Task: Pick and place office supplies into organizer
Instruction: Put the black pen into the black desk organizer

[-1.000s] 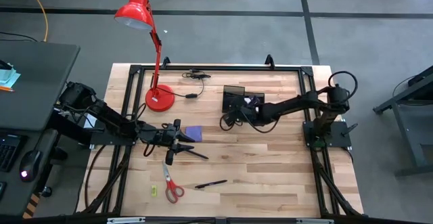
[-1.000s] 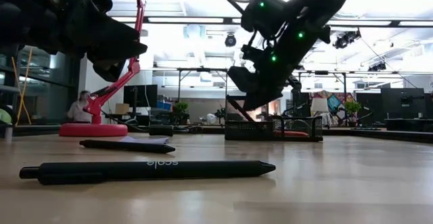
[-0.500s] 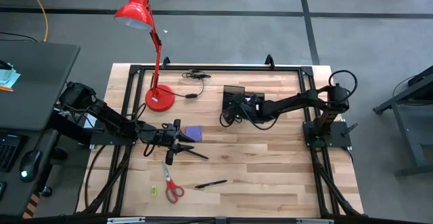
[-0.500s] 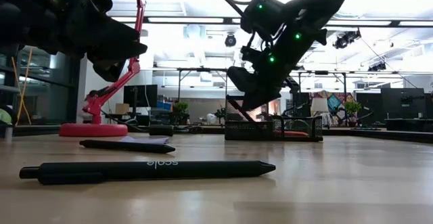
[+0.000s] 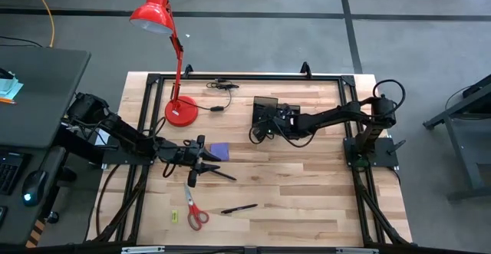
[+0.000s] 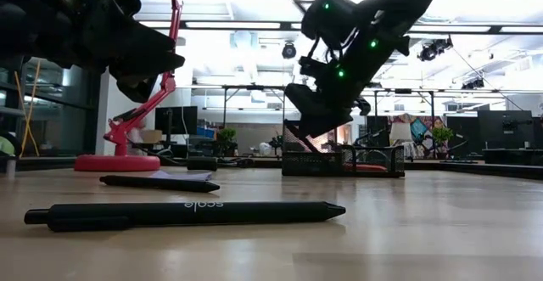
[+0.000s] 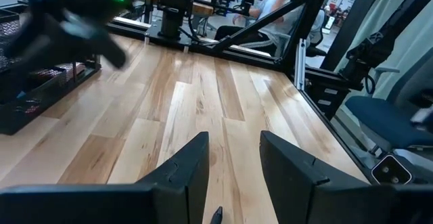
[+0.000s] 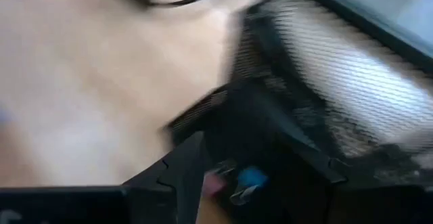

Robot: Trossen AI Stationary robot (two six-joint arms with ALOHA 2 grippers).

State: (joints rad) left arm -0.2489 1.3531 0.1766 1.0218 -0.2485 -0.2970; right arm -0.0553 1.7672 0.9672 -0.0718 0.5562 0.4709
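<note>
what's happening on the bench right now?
The right gripper is over the black mesh organizer at the far side of the table; whether it holds anything isn't clear. The left gripper hovers open and empty above a black pen, beside the purple note pad. The red scissors, another pen and a small yellow-green piece lie loose near the front edge.

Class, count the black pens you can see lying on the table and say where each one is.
2. One pen lies near the front edge, right of the scissors. Another pen lies below the purple note pad. More may be hidden in the organizer.
</note>
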